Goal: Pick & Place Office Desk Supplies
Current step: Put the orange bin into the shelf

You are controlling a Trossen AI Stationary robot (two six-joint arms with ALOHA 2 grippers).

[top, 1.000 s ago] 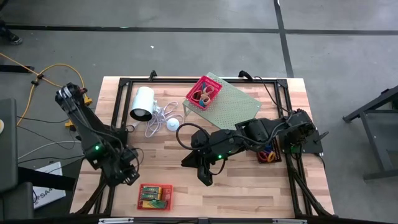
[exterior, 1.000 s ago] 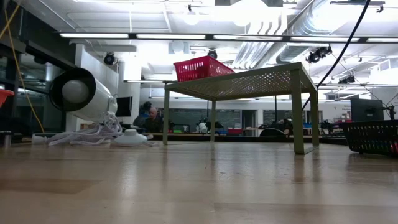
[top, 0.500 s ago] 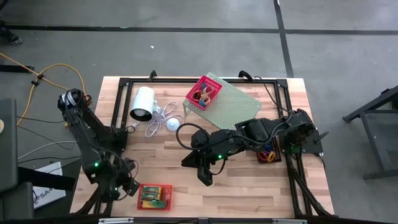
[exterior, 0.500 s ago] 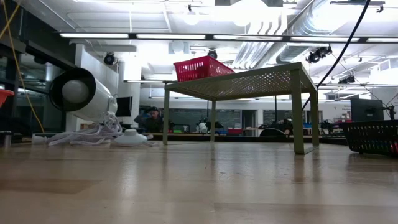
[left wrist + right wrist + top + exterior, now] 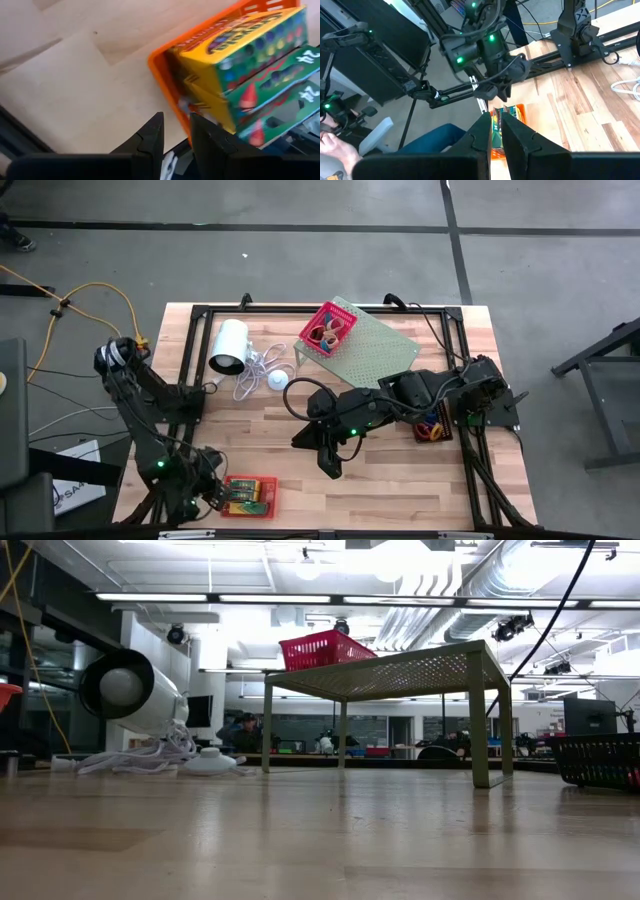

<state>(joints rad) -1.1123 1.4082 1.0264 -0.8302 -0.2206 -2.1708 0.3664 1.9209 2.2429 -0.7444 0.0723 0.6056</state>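
Observation:
An orange-red mesh basket sits near the table's near-left corner and holds three green-and-yellow boxes, also seen in the left wrist view. My left gripper hangs at the basket's left end, its fingers narrowly open over that end's rim. My right gripper hangs shut high above the table's middle, touching none of the supplies. A red basket with tan rubber-band loops stands on the green shelf. A black basket holds colourful clips. The marker is not seen.
The pale green perforated shelf stands at the far middle on thin legs. A white cylinder with its coiled cord lies at the far left. A black frame borders the table. Bare wood lies between the two arms.
My left arm has swung toward the table's near edge, bringing its gripper down beside the left end of the orange-red basket. The right arm and all the baskets have stayed where they were.

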